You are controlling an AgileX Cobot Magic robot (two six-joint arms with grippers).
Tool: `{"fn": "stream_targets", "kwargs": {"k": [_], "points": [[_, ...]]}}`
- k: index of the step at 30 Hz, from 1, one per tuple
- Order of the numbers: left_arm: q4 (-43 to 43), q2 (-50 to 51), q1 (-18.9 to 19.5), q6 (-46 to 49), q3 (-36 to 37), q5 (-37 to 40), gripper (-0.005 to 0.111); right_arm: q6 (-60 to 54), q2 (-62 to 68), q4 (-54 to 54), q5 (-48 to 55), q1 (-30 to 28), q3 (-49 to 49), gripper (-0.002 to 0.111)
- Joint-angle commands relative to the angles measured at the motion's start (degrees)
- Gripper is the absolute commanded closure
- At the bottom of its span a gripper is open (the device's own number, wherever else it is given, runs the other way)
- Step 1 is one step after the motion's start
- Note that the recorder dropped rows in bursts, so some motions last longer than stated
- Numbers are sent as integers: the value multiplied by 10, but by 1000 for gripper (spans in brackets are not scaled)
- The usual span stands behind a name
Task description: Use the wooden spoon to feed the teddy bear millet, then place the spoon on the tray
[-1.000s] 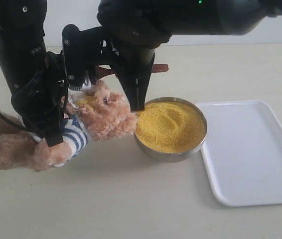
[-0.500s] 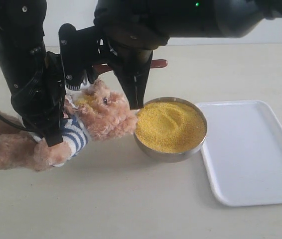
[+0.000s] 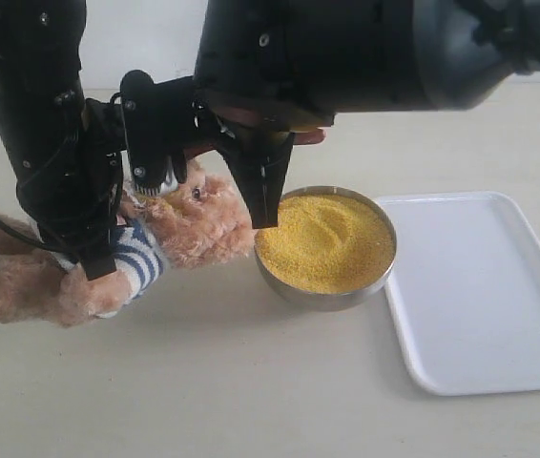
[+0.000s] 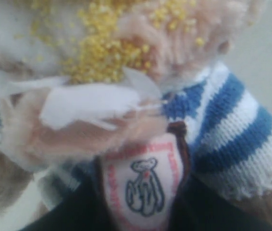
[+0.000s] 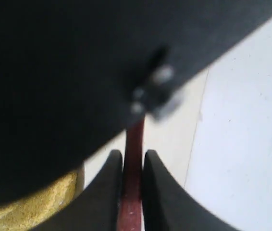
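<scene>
Exterior: at the left, the left gripper [image 3: 98,256] clamps the teddy bear [image 3: 198,224] by its striped torso. The right gripper [image 3: 262,205] holds the wooden spoon [image 3: 310,136] at its face.

Left wrist: millet [image 4: 102,48] lies on the muzzle, so feeding looks about done.

Right wrist: fingers [image 5: 109,192] pinch the handle. Next, carry it right, past the bowl [image 3: 284,286], onto the tray [image 3: 480,286].

Teddy bear [image 3: 203,224] showing fluffy, curly plush pile, matt. Shirt [image 3: 144,265] looking like ribbed knit cloth. Badge [image 4: 145,187] appearing as stitched fabric with embroidered edge. Millet [image 3: 322,243] looking fine, dry, grainy, matt. Bowl [image 3: 320,298] gleaming as polished metal, reflecting tabletop. Tray [image 3: 499,315] looking like smooth white plastic, faintly glossy. Wooden spoon [image 5: 132,192] showing smooth dark reddish wood with slight sheen. Right gripper [image 5: 132,155] fingers [image 5: 162,202] looking smooth, matt black. Table [image 3: 251,401] appearing pale, matt, even.
</scene>
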Motion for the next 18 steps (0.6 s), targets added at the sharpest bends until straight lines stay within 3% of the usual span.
{"fn": "stream_targets", "kwargs": {"k": [1,11,18], "points": [[-8,-7,-1,-3,-2,2,103,9,-23,0,-14,1,2,109],[-14,-7,-1,-5,-2,2,103,8,-23,81,8,-2,2,109],[-14,-7,-1,-7,-2,2,103,10,-27,145,27,-38,-6,109]]}}
